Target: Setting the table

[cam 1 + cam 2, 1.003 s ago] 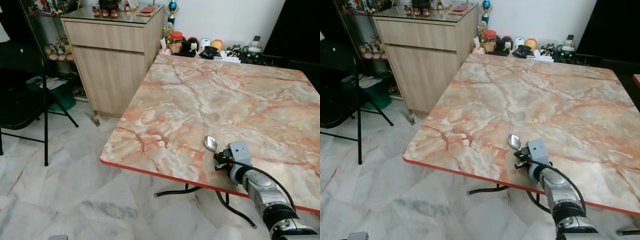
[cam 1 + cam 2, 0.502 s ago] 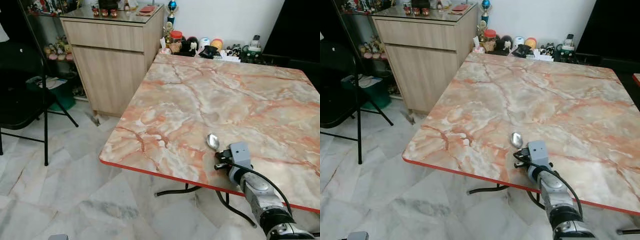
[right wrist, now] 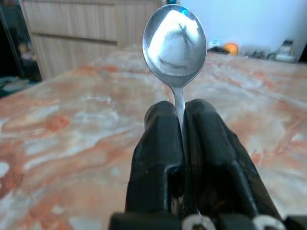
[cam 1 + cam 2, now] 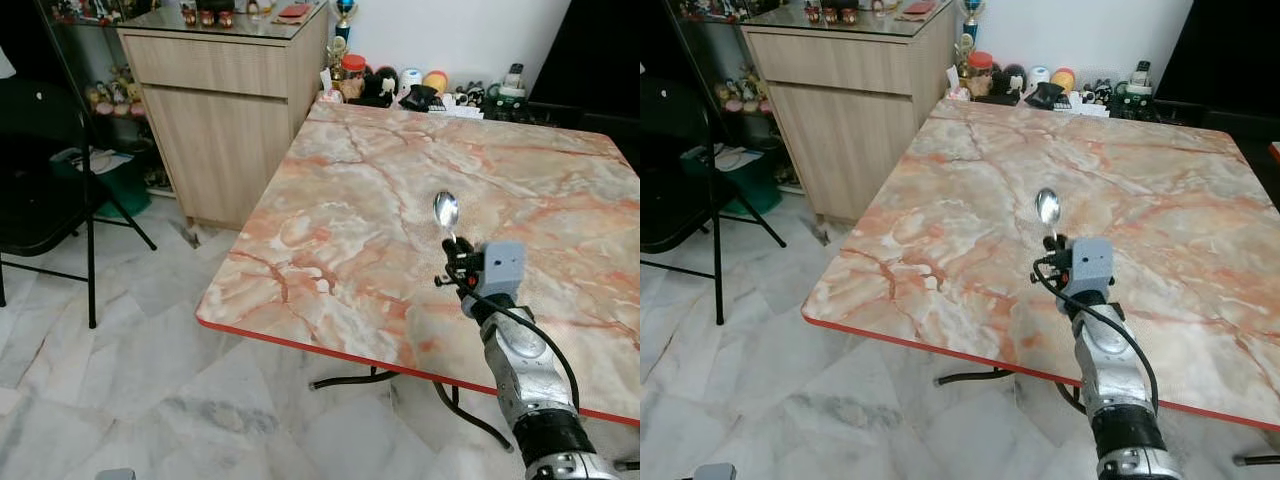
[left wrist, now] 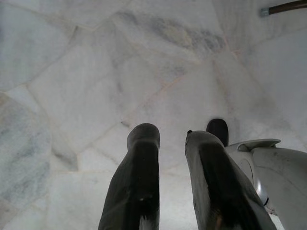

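Note:
A silver spoon (image 4: 446, 210) stands bowl-up over the pink marble table (image 4: 380, 160), its handle pinched in my right gripper (image 4: 455, 256), which is shut on it above the table's near half. The right wrist view shows the spoon (image 3: 176, 40) rising from between the two black fingers (image 3: 158, 158). My left gripper (image 5: 170, 143) hangs idle over the white marble floor (image 5: 72, 72), its fingers a small gap apart with nothing between them.
A wooden cabinet (image 4: 225, 110) stands left of the table. Small jars, toys and gadgets (image 4: 420, 88) line the table's far edge. A black folding chair (image 4: 45, 200) stands at the far left. The table's red front edge (image 4: 300, 345) is close to my arm.
My right gripper has lifted the spoon up from near the table's front edge and carried it further in over the table; the bowl now points upward.

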Robot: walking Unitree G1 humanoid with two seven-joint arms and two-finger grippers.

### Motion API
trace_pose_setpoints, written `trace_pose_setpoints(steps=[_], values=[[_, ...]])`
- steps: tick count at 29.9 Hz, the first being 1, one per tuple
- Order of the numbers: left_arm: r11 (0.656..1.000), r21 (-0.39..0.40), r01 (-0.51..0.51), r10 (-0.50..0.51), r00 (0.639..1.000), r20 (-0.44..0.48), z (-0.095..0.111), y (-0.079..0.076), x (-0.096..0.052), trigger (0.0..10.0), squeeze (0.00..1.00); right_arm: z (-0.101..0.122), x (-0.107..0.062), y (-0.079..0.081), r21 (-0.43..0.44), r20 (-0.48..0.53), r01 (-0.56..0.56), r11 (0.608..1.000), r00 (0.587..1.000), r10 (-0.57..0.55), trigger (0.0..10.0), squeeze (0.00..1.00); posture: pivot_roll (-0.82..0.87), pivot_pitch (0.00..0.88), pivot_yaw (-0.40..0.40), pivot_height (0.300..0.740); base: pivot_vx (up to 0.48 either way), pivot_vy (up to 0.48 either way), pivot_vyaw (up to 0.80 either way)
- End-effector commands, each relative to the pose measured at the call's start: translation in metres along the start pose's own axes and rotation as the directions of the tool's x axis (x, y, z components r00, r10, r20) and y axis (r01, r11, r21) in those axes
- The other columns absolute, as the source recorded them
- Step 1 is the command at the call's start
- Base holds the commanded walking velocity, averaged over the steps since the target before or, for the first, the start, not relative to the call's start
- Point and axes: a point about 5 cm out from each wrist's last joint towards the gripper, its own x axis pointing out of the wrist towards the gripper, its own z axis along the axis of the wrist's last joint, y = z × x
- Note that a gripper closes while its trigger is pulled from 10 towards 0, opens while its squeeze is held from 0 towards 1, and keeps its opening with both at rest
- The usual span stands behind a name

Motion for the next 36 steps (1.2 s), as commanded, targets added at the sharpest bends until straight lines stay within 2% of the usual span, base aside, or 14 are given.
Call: trace_pose_setpoints(steps=[1,3,9,14,26,36], values=[[1.000,0.021,0.002,-0.002,1.000,-0.015,-0.006,0.000,-0.002,10.0,0.00,0.005,-0.002,0.001,0.003,0.016,0.018,1.000,1.000,-0.018,10.0,0.00,0.08,0.103,-0.009,0.740,0.000,0.000,0.00],[1.000,0.028,0.004,-0.004,1.000,-0.012,-0.006,-0.002,-0.002,10.0,0.00,0.013,-0.002,0.001,0.010,0.054,0.025,1.000,0.998,-0.025,10.0,0.00,0.08,0.104,-0.012,0.740,0.000,0.000,0.00],[0.999,0.038,0.006,-0.005,1.000,-0.013,-0.006,-0.005,-0.001,10.0,0.00,0.022,-0.003,0.000,0.002,0.068,0.047,0.999,0.997,-0.047,10.0,0.00,0.07,0.103,-0.022,0.740,0.000,-0.324,0.00],[0.999,0.037,0.000,0.001,1.000,-0.018,-0.008,-0.004,-0.002,10.0,0.00,0.030,-0.004,0.003,0.010,0.090,0.038,0.999,0.995,-0.039,10.0,0.00,0.07,0.102,-0.024,0.740,0.000,-0.316,-0.68],[0.999,0.044,-0.009,0.009,1.000,-0.015,-0.007,-0.003,-0.002,10.0,0.00,0.040,-0.001,0.009,0.025,0.123,0.052,0.998,0.991,-0.054,10.0,0.00,0.08,0.086,-0.024,0.740,0.000,-0.480,-0.07],[0.998,0.056,-0.006,0.007,1.000,-0.013,-0.005,-0.002,-0.001,10.0,0.00,0.047,-0.002,0.004,0.031,0.147,0.078,0.996,0.986,-0.082,10.0,0.00,0.07,0.074,-0.015,0.740,0.000,-0.480,0.00]])
